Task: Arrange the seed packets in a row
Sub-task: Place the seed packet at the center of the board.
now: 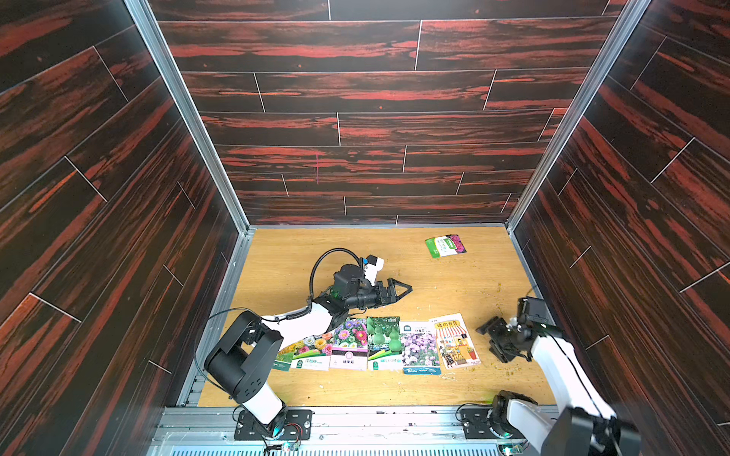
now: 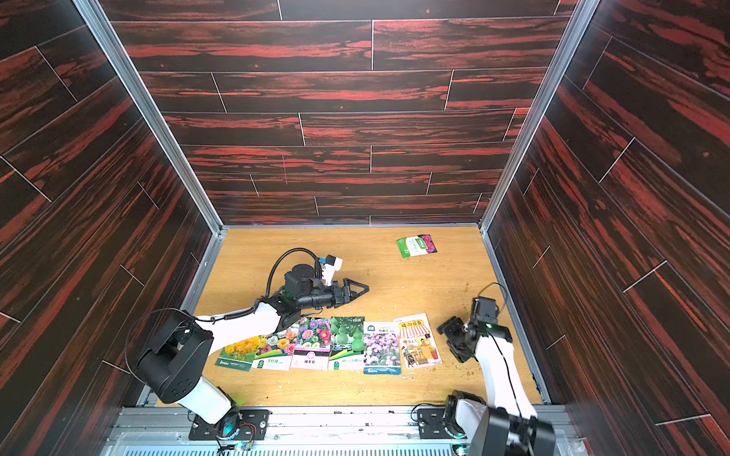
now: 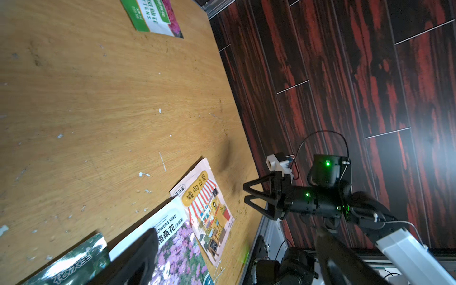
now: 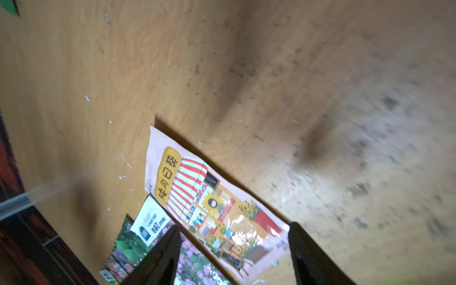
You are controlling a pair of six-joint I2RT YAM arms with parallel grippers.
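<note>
Several seed packets lie side by side in a row near the table's front: yellow flowers (image 2: 237, 351) partly under my left arm, mixed blooms (image 1: 314, 349), pink and purple flowers (image 1: 349, 341), green gourds (image 1: 383, 339), purple flowers (image 1: 419, 349) and the orange illustration (image 1: 456, 341). One magenta packet (image 1: 445, 245) lies alone at the back, right of centre. My left gripper (image 1: 407, 290) hovers open behind the row, holding nothing. My right gripper (image 1: 493, 343) stands open just right of the orange packet (image 4: 214, 204), apart from it.
Dark red wood-patterned walls (image 1: 395, 118) box the wooden table (image 1: 434, 284) on three sides. A metal rail (image 1: 395, 422) with both arm bases runs along the front. Small crumbs (image 1: 509, 371) speckle the table near my right gripper.
</note>
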